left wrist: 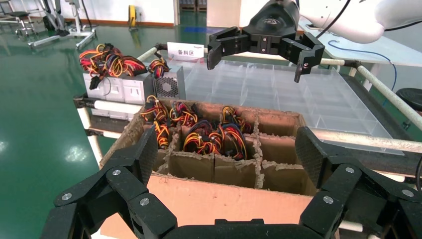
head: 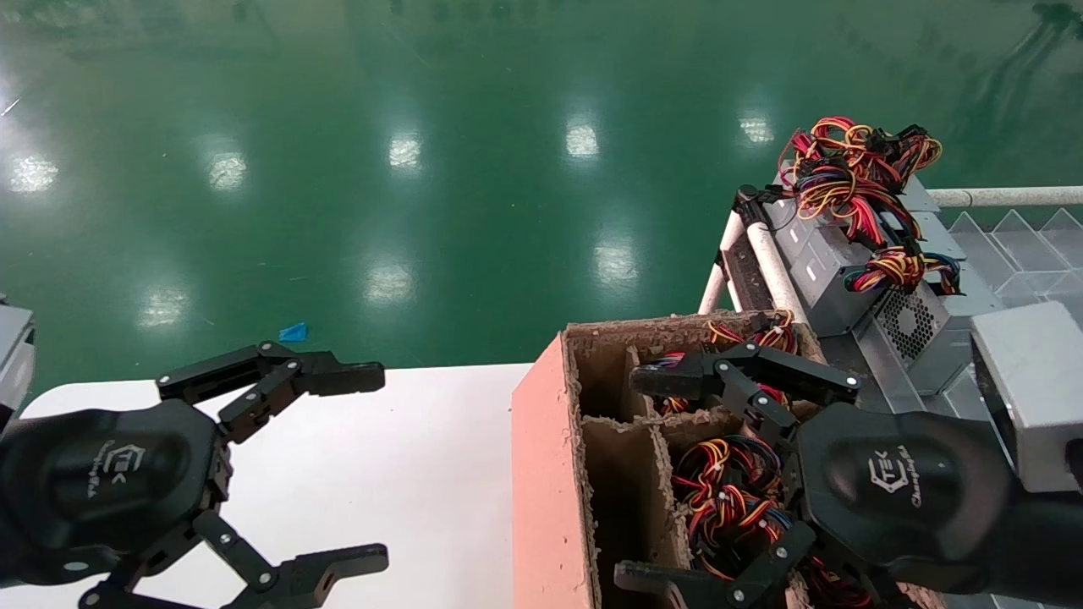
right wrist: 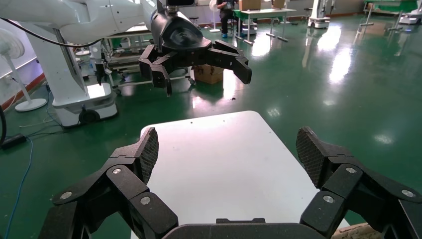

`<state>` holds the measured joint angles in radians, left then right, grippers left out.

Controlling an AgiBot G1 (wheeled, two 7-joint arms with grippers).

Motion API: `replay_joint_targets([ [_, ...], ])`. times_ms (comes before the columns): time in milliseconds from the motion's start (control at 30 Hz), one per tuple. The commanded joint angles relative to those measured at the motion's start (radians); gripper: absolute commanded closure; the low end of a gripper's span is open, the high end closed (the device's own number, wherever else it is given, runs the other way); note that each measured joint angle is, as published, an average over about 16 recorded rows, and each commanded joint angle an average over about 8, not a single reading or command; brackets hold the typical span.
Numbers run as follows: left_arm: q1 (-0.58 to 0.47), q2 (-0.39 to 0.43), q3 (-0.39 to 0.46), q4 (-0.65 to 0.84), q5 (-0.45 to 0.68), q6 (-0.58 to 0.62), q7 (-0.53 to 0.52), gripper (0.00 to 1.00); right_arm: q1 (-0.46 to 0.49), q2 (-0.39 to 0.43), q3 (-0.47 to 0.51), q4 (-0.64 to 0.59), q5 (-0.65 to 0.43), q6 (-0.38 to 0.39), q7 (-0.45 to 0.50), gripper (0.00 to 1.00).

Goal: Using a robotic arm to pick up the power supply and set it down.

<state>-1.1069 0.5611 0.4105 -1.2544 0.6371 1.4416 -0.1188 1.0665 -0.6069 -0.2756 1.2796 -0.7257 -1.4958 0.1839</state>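
Note:
Several silver-grey power supplies [head: 833, 271] lie on a rack at the right, one showing a honeycomb face [head: 909, 326], with red, yellow and black wires [head: 854, 169] piled on top. They also appear in the left wrist view [left wrist: 124, 89]. More wire bundles [head: 723, 491] fill compartments of the pinkish cardboard box [head: 546, 474]; the units under them are hidden. My right gripper [head: 636, 478] hangs open above that box, holding nothing. My left gripper [head: 372, 465] is open and empty over the white table [head: 406, 440].
The box's near compartments [left wrist: 283, 174] hold nothing. Behind it runs a white pipe frame [head: 770, 262] with a clear divided plastic tray [head: 1015, 245]. Green floor lies beyond the table edge. A grey block [head: 1028, 389] sits on my right arm.

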Motion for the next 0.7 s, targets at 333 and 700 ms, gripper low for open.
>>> replay_joint_targets([
  [333, 0.0, 0.0, 0.0, 0.0, 0.0, 0.0, 0.0, 0.0, 0.0, 0.0, 0.0, 0.0, 0.0, 0.0, 0.0, 0.0],
  [700, 0.0, 0.0, 0.0, 0.0, 0.0, 0.0, 0.0, 0.49, 0.0, 0.0, 0.0, 0.0, 0.0, 0.0, 0.0, 0.0],
])
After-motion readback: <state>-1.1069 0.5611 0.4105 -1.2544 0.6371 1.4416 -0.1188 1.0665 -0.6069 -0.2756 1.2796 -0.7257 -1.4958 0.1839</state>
